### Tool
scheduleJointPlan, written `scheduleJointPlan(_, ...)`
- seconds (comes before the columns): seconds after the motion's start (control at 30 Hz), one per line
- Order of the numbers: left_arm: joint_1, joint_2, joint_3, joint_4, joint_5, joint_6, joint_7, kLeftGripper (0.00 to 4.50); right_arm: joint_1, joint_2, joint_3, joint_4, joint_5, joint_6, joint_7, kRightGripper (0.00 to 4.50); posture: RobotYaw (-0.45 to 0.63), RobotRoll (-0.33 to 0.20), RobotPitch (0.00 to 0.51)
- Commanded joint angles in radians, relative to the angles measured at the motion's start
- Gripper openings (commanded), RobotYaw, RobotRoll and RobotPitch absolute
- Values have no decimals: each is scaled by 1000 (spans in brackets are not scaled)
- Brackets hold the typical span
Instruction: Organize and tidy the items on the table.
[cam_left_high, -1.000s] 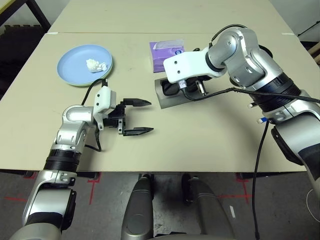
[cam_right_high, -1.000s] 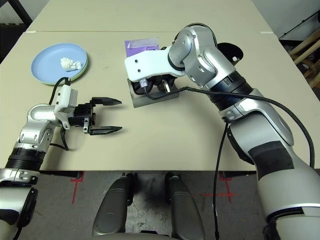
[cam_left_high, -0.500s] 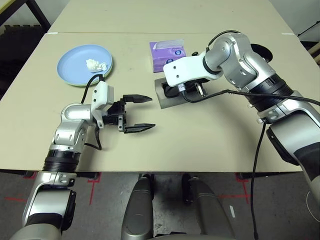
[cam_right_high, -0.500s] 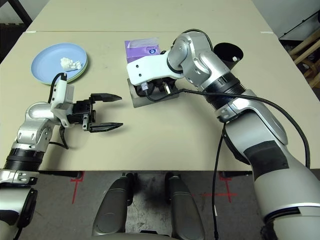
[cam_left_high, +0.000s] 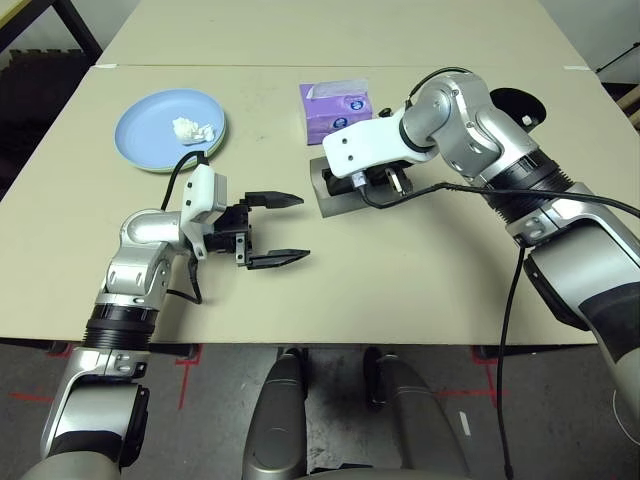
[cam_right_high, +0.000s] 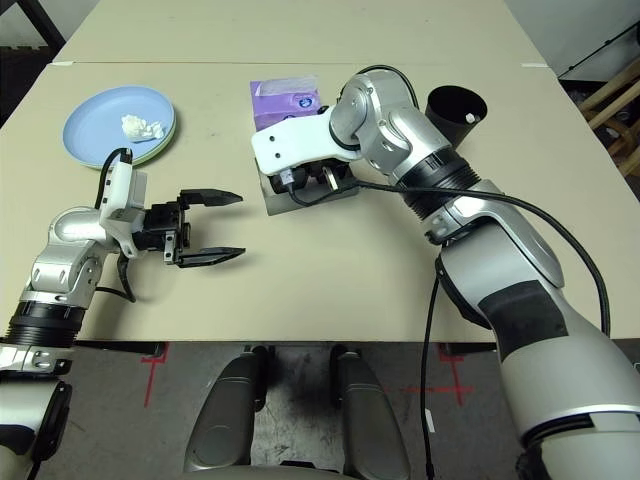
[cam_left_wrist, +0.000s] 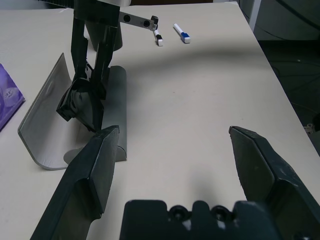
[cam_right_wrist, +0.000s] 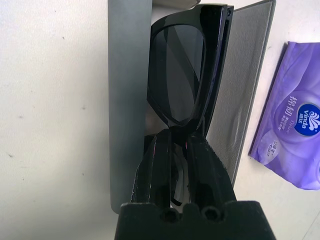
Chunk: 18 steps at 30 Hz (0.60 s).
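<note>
Currently the right tool (cam_right_wrist: 181, 150) is pinched on the folded black plastic sunglasses (cam_right_wrist: 186, 75), holding them inside the open grey oblong glasses case (cam_left_wrist: 55, 125) directly beneath it on the matte beige surface (cam_left_high: 420, 270). Just beyond this tool lies a purple tissue pack (cam_left_high: 335, 106); a black tapered cup (cam_right_high: 456, 108) stands to its right. The left tool (cam_left_high: 282, 229) hovers with fingers spread, well left of the case, with nothing between them

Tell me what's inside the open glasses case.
The grey glasses case lies open with the black sunglasses in it, pinched between the right gripper fingers. The case floor beneath the sunglasses is covered.
</note>
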Motion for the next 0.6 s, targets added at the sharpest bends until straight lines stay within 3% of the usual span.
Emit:
scheduleJointPlan(0.03,21,10,0,-15,-1,-1,-8,4500,-13,8,8,20,-3,-14,10,314,263,0,234)
scheduleJointPlan(0.43,24,12,0,-17,0,2,-4,4500,-36,25,13,79,-9,-56,16,314,270,0,234)
scheduleJointPlan(0.47,24,12,0,-17,0,2,-4,4500,-37,25,13,81,-10,-58,15,1046,270,0,234)
scheduleJointPlan(0.6,20,15,2,-8,1,-2,-7,4500,-38,25,9,82,-14,-62,19,2343,264,0,232)
